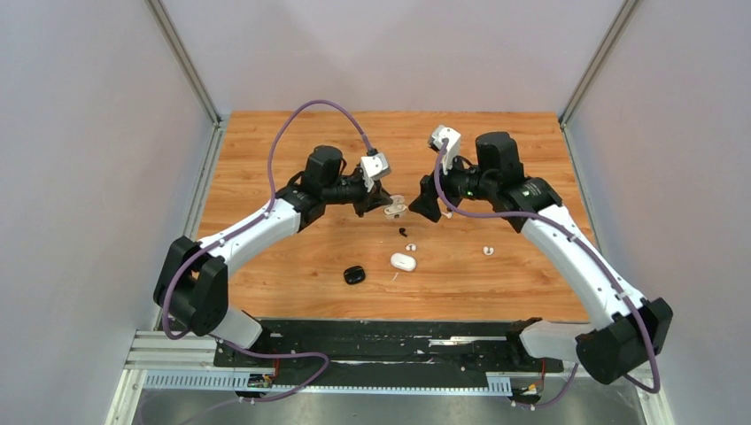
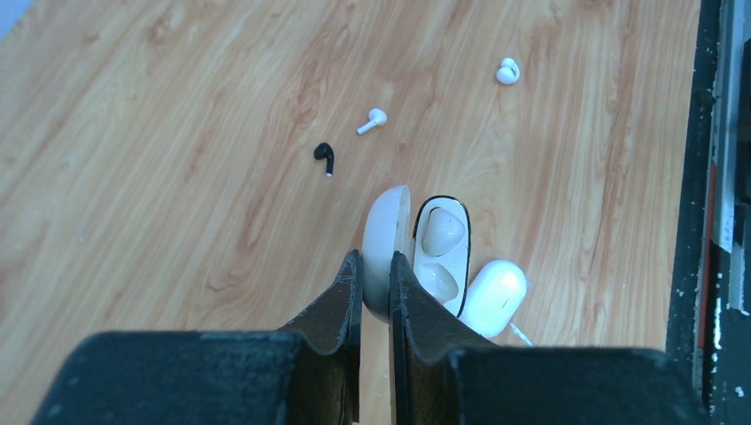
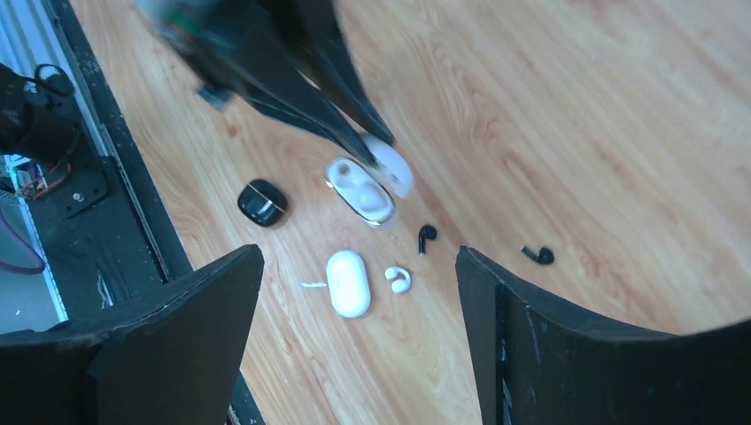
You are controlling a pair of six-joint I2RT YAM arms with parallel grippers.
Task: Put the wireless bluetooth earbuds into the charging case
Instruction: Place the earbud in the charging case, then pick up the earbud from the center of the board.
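Observation:
My left gripper [image 2: 375,266] is shut on the lid of an open white charging case [image 2: 440,252], held above the table. A white earbud [image 2: 442,230] sits in its upper well; what the lower well holds I cannot tell. From above, the case [image 1: 395,209] hangs between the left gripper [image 1: 383,205] and the right gripper [image 1: 423,206]. My right gripper [image 3: 359,257] stands open and empty just beside the case [image 3: 359,190]. Loose on the wood lie two black earbuds [image 3: 427,236] [image 3: 538,255] and three white earbuds [image 2: 372,119] [image 2: 507,71].
A closed white case [image 1: 403,261] and a small black case [image 1: 354,275] lie near the table's front middle. A black rail [image 1: 390,341] runs along the near edge. Grey walls [image 1: 97,177] close off both sides.

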